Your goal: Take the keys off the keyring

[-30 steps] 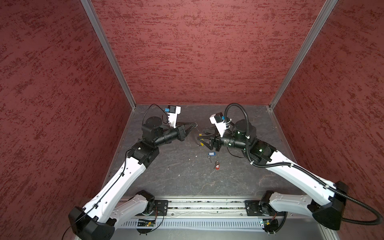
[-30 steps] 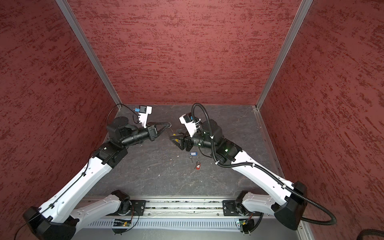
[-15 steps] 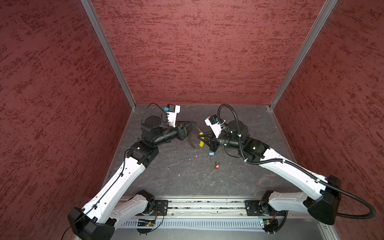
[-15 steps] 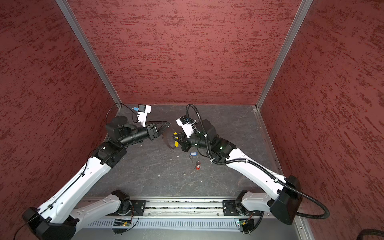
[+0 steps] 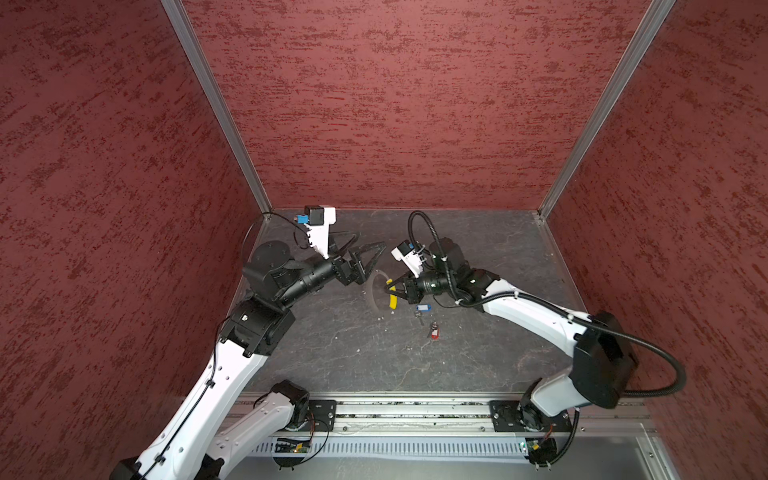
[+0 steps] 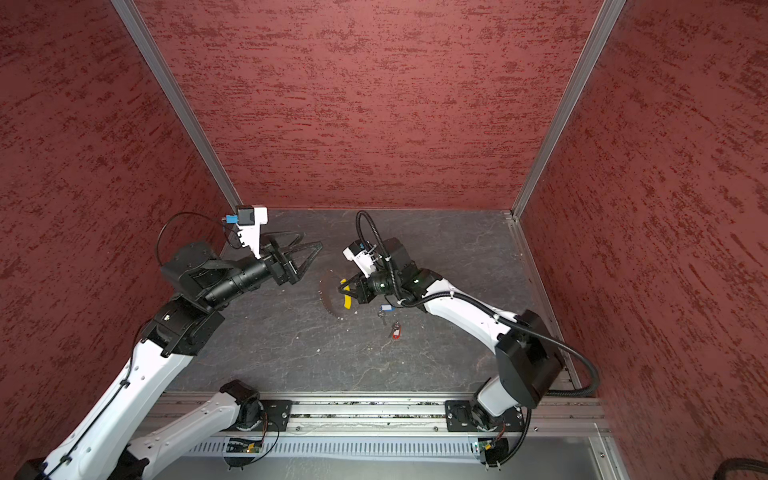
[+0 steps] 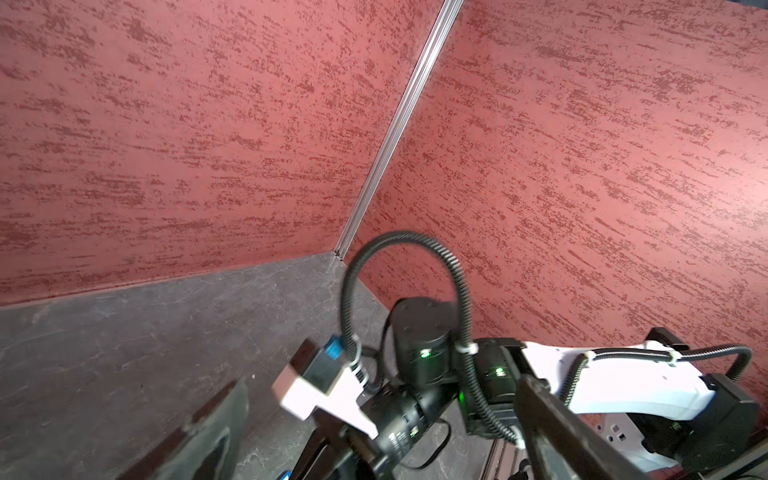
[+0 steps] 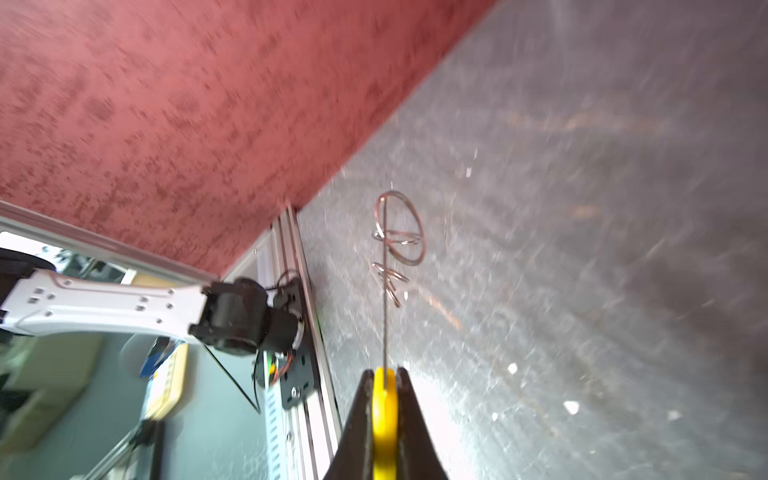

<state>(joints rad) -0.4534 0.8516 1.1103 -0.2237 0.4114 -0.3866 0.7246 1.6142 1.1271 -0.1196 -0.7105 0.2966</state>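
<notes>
Holding the keyring [image 5: 392, 301] by its stiff yellow section [image 8: 384, 415], we have the right gripper [image 8: 384, 374] closed there; its wire [image 8: 385, 332] seems light and springy. Our left gripper [image 5: 370, 240] gapes wide, empty. The blue-tagged key [image 5: 423, 308] and red-tagged key [image 5: 434, 333] lie nearby on the table [image 5: 332, 353].

The keyring [image 5: 390, 296] sits in the right gripper [image 5: 395, 286], well above the table [image 5: 332, 357]. The left gripper [image 5: 370, 241] is behind-left of it; the rear key [image 5: 422, 310] and front key [image 5: 434, 333] lie on the table to its right.
</notes>
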